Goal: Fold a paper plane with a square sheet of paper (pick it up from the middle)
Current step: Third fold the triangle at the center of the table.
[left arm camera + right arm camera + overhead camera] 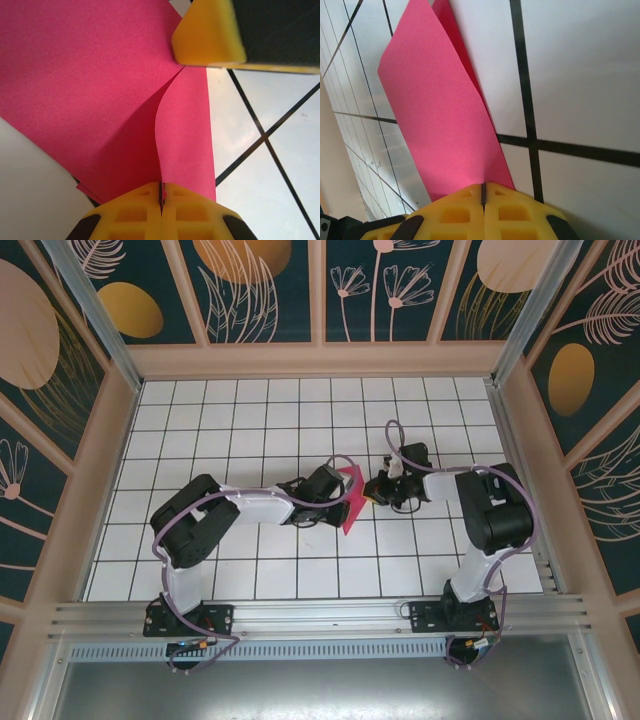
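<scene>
The square sheet of paper (351, 500), magenta-pink and folded, lies partly lifted on the middle of the tiled table between my two grippers. My left gripper (338, 490) is shut on its left side. In the left wrist view the yellow fingertips (145, 215) pinch the paper (100, 90) where two layers meet and curl apart. My right gripper (374, 490) is shut on the opposite side; its yellow finger (207, 35) shows at the top of the left wrist view. In the right wrist view the gripper (483, 192) clamps a folded flap of the paper (435, 105) that rises away from it.
The white tiled table (260, 420) with black grid lines lies under both arms. Wooden walls with patterned panels (320, 350) close in the back and sides. A metal rail (320, 615) runs along the near edge by the arm bases.
</scene>
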Robot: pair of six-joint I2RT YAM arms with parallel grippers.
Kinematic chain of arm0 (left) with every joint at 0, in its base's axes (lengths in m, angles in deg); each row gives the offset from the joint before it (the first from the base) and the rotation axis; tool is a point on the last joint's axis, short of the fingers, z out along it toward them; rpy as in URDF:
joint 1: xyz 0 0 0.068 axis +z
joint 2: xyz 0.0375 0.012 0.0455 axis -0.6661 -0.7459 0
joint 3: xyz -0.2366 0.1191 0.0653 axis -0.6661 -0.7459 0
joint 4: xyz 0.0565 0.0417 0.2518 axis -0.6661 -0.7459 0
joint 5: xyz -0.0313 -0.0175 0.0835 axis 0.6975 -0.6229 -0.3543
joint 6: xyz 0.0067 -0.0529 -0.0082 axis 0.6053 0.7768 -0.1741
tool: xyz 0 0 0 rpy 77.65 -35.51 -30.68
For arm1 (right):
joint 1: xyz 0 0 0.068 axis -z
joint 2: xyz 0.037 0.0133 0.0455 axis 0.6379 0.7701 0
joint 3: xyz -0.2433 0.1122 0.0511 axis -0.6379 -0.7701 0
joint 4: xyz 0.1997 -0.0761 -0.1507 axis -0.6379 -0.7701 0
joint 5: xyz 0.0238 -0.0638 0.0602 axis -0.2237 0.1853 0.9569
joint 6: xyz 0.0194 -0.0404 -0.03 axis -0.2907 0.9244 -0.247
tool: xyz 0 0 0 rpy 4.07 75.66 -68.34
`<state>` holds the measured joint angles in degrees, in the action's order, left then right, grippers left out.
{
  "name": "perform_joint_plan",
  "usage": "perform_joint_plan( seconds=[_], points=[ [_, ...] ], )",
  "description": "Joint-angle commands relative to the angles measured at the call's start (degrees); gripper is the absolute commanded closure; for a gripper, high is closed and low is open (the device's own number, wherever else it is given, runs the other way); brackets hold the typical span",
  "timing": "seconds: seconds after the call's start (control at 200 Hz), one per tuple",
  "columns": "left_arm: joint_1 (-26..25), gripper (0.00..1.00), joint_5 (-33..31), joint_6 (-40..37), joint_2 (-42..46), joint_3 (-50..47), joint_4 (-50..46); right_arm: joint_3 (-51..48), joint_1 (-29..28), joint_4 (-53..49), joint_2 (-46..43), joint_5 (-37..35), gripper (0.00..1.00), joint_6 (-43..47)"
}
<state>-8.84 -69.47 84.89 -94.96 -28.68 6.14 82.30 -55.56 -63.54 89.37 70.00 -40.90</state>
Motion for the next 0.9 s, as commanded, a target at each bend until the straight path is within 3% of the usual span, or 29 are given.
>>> perform_joint_plan(
  seconds=[0.0,0.135,0.39,0.51,0.565,0.741,0.891],
  points=[
    [0.14,0.96,-0.93,-2.66,1.64,-1.79,-5.6,2.43,-0.15,-1.97,-5.06,-0.71,1.0,1.38],
    [0.11,0.94,-0.94,-4.55,2.79,-2.12,-6.5,3.05,-1.14,1.03,-3.96,4.8,1.0,0.87],
    [0.12,0.86,-1.9,-3.4,3.76,-1.49,-6.73,3.61,-4.74,1.75,2.37,3.29,1.0,0.93],
    [0.07,0.77,-3.64,-0.84,5.41,-1.18,-6.86,3.07,-4.93,1.27,4.13,1.14,1.0,1.04],
    [0.11,0.68,-5.07,0.48,7.36,-1.64,-6.55,3.19,-4.96,0.89,4.78,0.52,1.0,0.92],
    [0.25,0.57,-9.73,6.13,14.46,-1.81,-8.23,1.86,-5.11,2.45,3.36,-0.28,1.0,-1.87],
    [0.26,0.64,-5.78,11.66,17.68,-2.19,-3.84,0.49,-5.18,4.2,2.02,-0.93,1.0,-4.13]
  ],
)
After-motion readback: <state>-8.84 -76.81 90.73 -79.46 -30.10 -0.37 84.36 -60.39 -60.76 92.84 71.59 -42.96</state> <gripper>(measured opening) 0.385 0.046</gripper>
